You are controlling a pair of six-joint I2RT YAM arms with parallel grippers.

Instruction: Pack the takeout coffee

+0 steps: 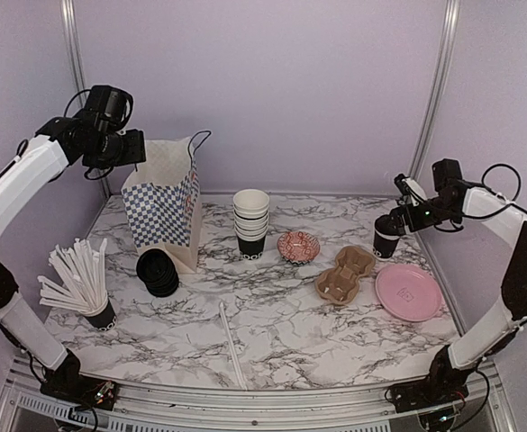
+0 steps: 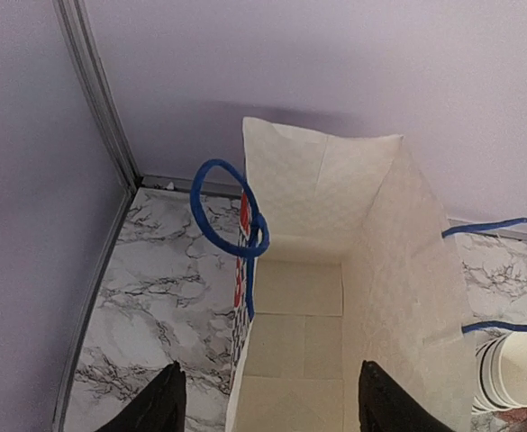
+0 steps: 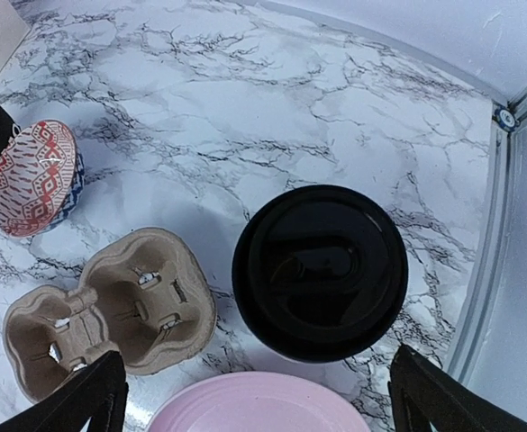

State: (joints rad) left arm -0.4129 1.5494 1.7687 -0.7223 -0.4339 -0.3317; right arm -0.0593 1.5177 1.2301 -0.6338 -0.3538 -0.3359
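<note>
Right claw [image 3: 256,360]: wide open, empty; small black paper cup with black plastic lid [image 3: 319,270] sits just below it.
Tip: drop straight, pinch under the lid, gently.

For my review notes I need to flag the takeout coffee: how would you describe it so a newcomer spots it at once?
On the marble table, look to the far right edge, just behind the pink plate and right of the cardboard cup carrier. There stands a single black cup. Unlike the open, white-rimmed cup stack mid-table, it wears a black lid.
</note>
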